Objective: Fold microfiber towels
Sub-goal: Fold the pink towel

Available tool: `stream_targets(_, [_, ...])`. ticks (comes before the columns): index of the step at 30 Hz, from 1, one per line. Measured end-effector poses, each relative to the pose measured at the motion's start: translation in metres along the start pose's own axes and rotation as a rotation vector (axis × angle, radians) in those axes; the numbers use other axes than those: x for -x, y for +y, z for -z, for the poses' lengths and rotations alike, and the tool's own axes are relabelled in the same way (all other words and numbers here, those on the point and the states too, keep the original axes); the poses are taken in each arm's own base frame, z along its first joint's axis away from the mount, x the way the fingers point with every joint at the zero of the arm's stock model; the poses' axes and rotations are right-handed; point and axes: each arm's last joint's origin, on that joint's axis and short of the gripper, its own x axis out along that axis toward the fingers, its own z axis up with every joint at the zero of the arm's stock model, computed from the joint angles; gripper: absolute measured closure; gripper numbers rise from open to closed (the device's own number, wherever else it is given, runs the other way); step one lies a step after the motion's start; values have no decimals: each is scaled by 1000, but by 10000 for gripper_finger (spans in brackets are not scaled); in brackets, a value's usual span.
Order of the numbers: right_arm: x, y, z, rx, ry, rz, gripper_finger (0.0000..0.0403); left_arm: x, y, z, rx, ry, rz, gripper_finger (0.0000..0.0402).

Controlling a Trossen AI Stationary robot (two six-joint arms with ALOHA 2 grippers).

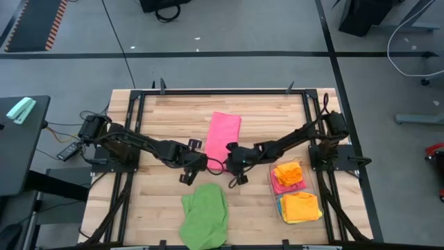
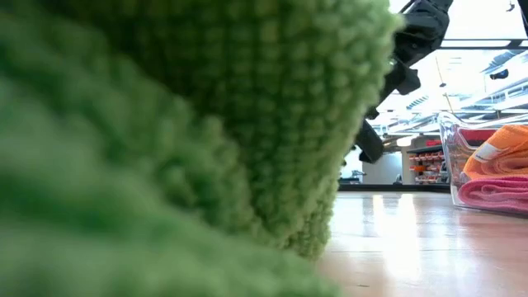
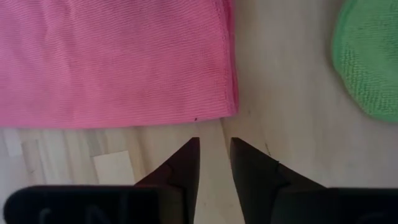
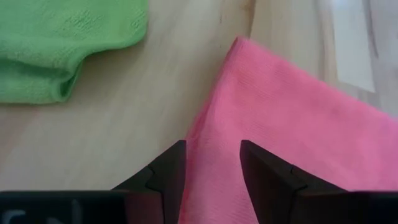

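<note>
A pink microfiber towel (image 1: 224,135) lies folded and flat on the wooden table's middle. A crumpled green towel (image 1: 205,215) lies by the near edge and fills most of the low view (image 2: 165,124). My left gripper (image 3: 214,146) is open, with a narrow gap, over bare wood just off the pink towel's near corner (image 3: 227,109). My right gripper (image 4: 212,152) is open above the pink towel's near edge (image 4: 211,124), and the cloth lies flat and unpinched between its fingers. In the high view the left gripper (image 1: 203,165) and the right gripper (image 1: 229,162) stand close together at that end.
A clear plastic bin (image 1: 313,182) at the right holds folded orange and pink towels (image 1: 290,175), and shows in the low view (image 2: 487,165). Bare wood lies left of the towels and toward the far edge. A dark frame rail (image 1: 222,91) bounds the table.
</note>
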Motion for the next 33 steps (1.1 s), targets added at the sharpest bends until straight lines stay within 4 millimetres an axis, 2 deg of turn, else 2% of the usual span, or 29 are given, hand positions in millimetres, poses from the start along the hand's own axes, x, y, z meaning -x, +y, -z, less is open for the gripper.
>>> stream_targets(5, [0, 5, 2, -47, -38, 6, 227, -1, 2, 0, -1, 2, -4, 314])
stream_targets(9, [-9, 8, 16, -86, -8, 0, 204, -1, 2, 0, 0, 2, -4, 319])
stream_targets(12, [-11, 11, 16, -105, -16, -6, 192, -1, 2, 1, 5, 5, -3, 318])
stream_targets(18, [-12, 10, 18, -115, -2, -3, 191, -1, 2, 1, 6, 6, -3, 317])
stream_targets(23, [-13, 11, 21, -107, 37, 21, 235, -1, 2, 1, 6, 5, -3, 324])
stream_targets(33, [-13, 12, 22, -66, 42, -21, 387, 0, 1, -1, 23, -11, -4, 324])
